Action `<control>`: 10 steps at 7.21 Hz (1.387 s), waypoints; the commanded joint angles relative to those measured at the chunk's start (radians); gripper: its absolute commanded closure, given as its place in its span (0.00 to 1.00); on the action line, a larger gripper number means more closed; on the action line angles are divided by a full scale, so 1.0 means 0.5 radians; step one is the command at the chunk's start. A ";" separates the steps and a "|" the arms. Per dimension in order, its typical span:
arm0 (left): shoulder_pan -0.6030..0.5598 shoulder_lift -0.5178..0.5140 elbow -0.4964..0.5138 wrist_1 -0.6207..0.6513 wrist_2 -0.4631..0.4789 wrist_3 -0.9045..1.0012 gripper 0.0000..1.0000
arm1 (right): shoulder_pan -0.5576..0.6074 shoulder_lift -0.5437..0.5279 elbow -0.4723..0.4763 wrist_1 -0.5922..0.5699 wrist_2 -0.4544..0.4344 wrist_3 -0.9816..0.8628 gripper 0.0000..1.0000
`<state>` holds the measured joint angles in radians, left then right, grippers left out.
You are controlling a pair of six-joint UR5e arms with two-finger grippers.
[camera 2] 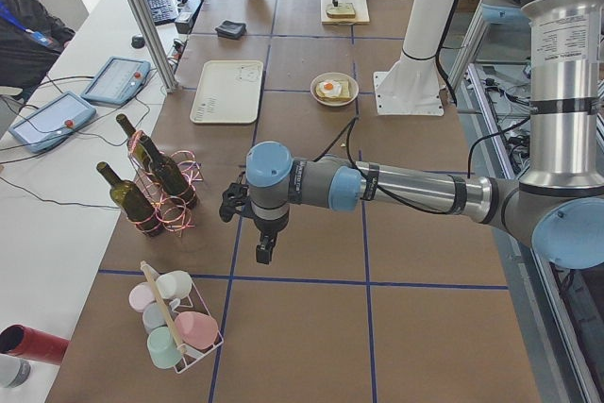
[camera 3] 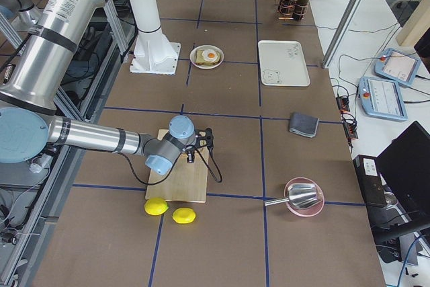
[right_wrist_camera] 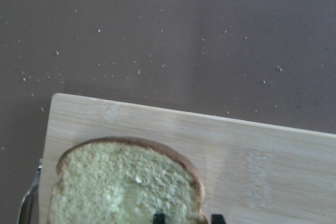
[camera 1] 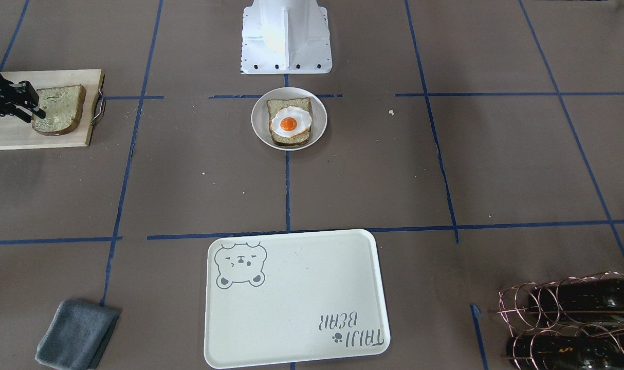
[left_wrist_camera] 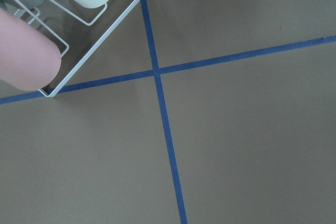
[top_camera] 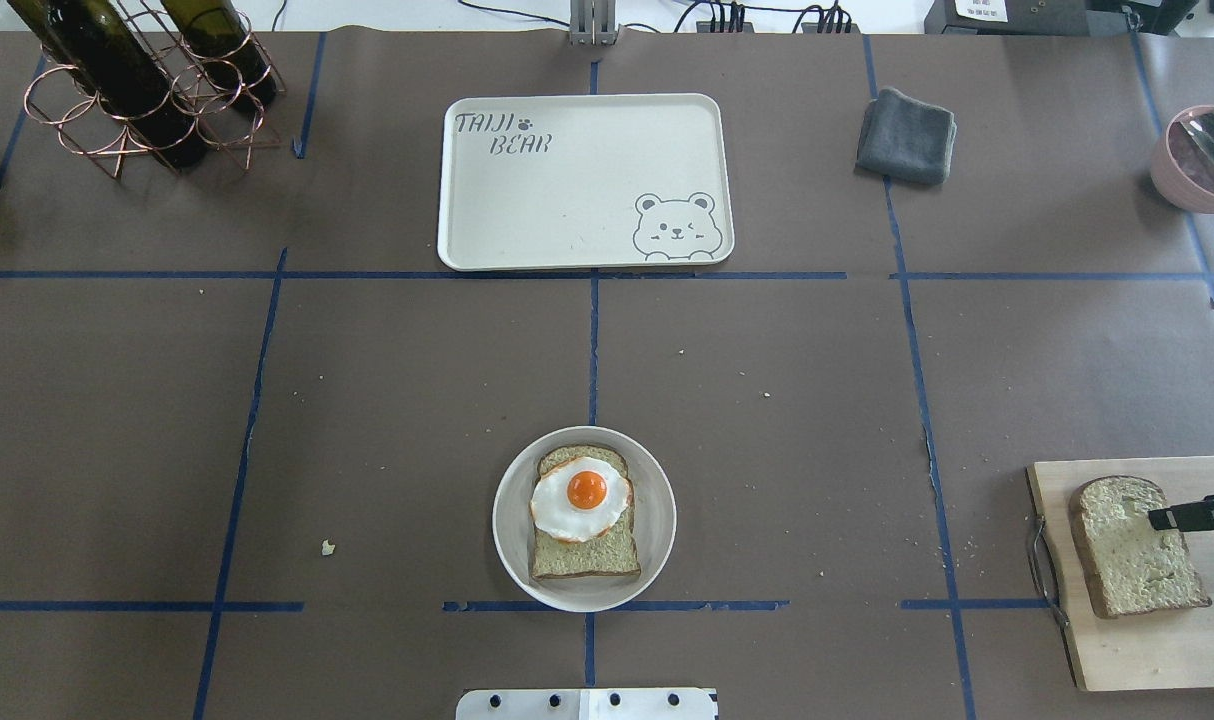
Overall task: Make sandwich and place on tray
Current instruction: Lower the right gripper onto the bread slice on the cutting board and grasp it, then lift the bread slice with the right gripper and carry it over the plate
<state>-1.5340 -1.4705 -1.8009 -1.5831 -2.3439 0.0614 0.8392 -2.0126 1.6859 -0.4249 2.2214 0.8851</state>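
Note:
A bread slice [top_camera: 587, 555] topped with a fried egg [top_camera: 581, 497] lies on a round white plate [top_camera: 512, 530] at the table's middle; the egg [camera 1: 290, 123] also shows from the front. The second bread slice [top_camera: 1132, 550] lies flat on a wooden cutting board [top_camera: 1147, 650]. My right gripper [top_camera: 1157, 518] is over that slice's edge, fingers apart, holding nothing; the right wrist view shows its fingertips [right_wrist_camera: 159, 217] either side of the crust of the slice [right_wrist_camera: 121, 187]. The cream tray [top_camera: 567, 200] is bare. My left gripper [camera 2: 262, 254] hangs over the table far to the left; it is wide open.
A grey cloth [top_camera: 905, 135] lies to the right of the tray. A copper wine rack with bottles [top_camera: 137, 90] stands at the far left. A pink bowl [top_camera: 1202, 160] is at the right edge. Two lemons [camera 3: 156, 207] lie beside the board. A cup rack [camera 2: 175, 323] stands near my left gripper.

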 commanded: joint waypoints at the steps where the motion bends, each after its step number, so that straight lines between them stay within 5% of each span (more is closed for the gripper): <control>1: 0.000 -0.001 -0.003 0.000 0.000 0.000 0.00 | 0.000 0.000 0.000 0.003 0.003 -0.003 1.00; 5: 0.000 -0.001 -0.012 0.000 0.000 0.000 0.00 | 0.009 0.015 0.021 0.009 0.085 0.000 1.00; 10: 0.000 -0.001 -0.012 0.003 0.000 0.000 0.00 | 0.181 0.361 0.080 -0.018 0.508 0.037 1.00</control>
<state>-1.5347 -1.4705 -1.8089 -1.5814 -2.3439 0.0614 0.9240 -1.8876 1.7259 -0.4317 2.4344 0.9011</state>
